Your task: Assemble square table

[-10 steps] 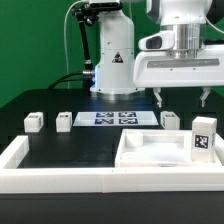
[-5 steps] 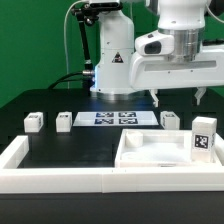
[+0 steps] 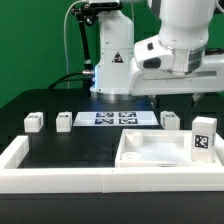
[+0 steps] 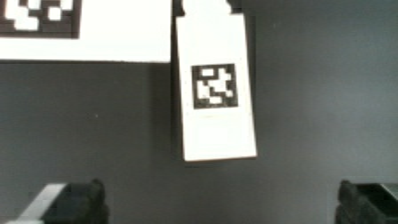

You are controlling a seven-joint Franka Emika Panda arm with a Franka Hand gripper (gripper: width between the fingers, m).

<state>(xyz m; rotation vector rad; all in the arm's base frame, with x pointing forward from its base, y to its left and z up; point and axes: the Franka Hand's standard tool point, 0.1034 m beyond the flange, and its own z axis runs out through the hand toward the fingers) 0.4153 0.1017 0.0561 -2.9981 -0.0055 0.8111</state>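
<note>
Four small white legs are out on the black table (image 3: 60, 140). Three sit in a row at the back. The first leg (image 3: 34, 121) and the second leg (image 3: 65, 120) are on the exterior view's left of the marker board (image 3: 113, 118). The third leg (image 3: 170, 119) is just beside the board's other end. The fourth leg (image 3: 204, 138) stands up tall at the right edge of the square tabletop (image 3: 150, 152), and its tag faces the camera. The tabletop lies flat near the front, just behind the long white rail (image 3: 60, 174).

The gripper (image 4: 217, 200) hangs over the back of the table, on the exterior view's right. Its two fingers (image 4: 71, 200) are spread wide apart, and nothing is between them. The wrist view shows a tagged leg (image 4: 217, 100) lying flat on the table. It is right beside the marker board, and the fingers do not touch it.
</note>
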